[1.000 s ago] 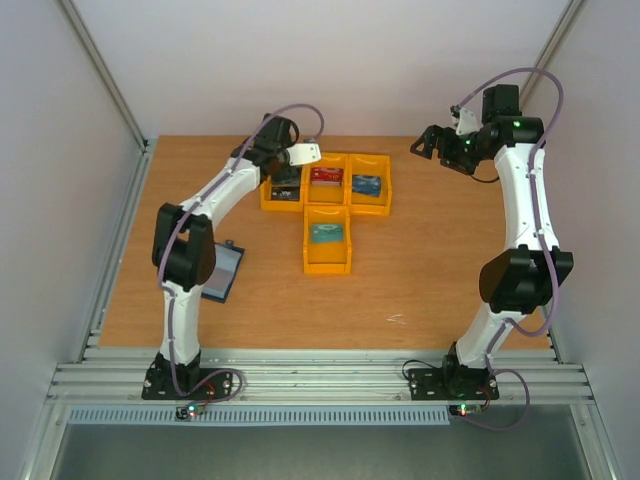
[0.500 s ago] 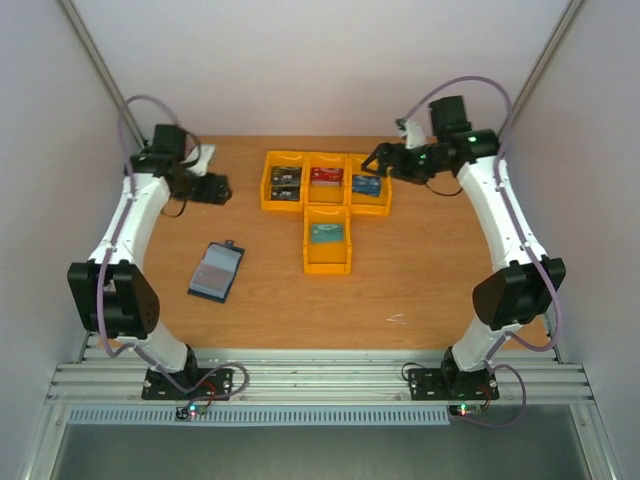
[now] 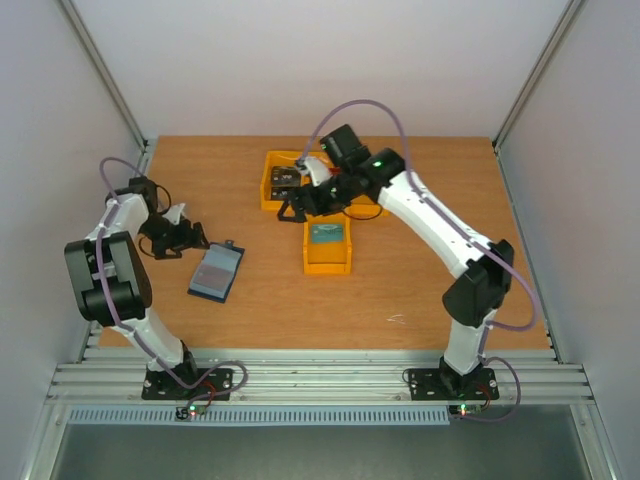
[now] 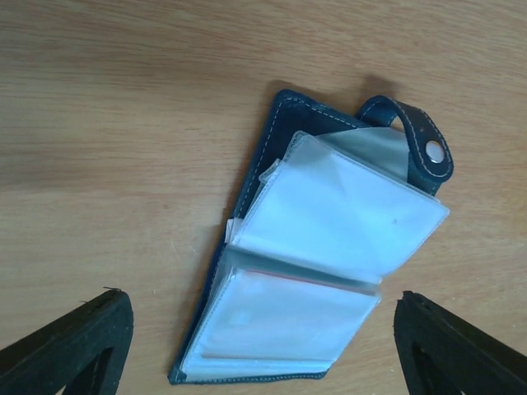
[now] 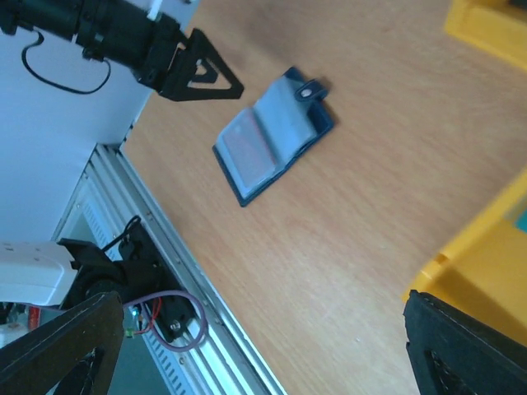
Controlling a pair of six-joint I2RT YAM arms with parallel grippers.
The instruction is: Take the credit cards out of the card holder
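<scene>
Card holder (image 4: 313, 271), navy stitched cover (image 4: 260, 161), glossy clear rectangular sleeves (image 4: 346, 218)

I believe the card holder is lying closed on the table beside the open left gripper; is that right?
Not quite: the card holder lies open, not closed, its clear sleeves fanned out and its closing tab undone, as the left wrist view shows. The rest holds: it lies on the table beside the open left gripper.

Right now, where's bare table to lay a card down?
Bare wood between the card holder and the lone front bin, and along the table's near edge. Crowded: the bin cluster by the right gripper; left gripper beside the holder.
</scene>
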